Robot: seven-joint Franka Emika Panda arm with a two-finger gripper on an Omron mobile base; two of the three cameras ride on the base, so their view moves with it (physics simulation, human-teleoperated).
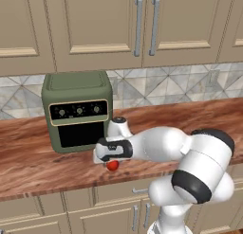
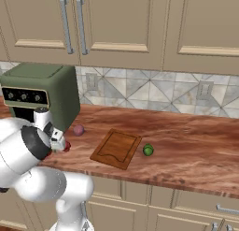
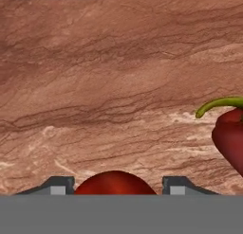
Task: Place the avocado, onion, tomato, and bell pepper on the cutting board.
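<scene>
The bright red tomato (image 3: 115, 183) sits between my two fingertips (image 3: 58, 186), which are open around it. In the left base view my gripper (image 1: 112, 162) points down at the tomato (image 1: 113, 166) on the counter's front part, just ahead of the green oven. A deep red bell pepper (image 3: 230, 139) with a green stem lies close beside it. The pinkish onion (image 2: 78, 130) rests left of the cutting board (image 2: 116, 147), which has nothing on it. The green avocado (image 2: 148, 150) lies just right of the board.
A green countertop oven (image 1: 77, 112) stands right behind my hand. The counter's front edge (image 1: 57, 190) runs close below the tomato. Wall cabinets (image 1: 118, 24) hang above.
</scene>
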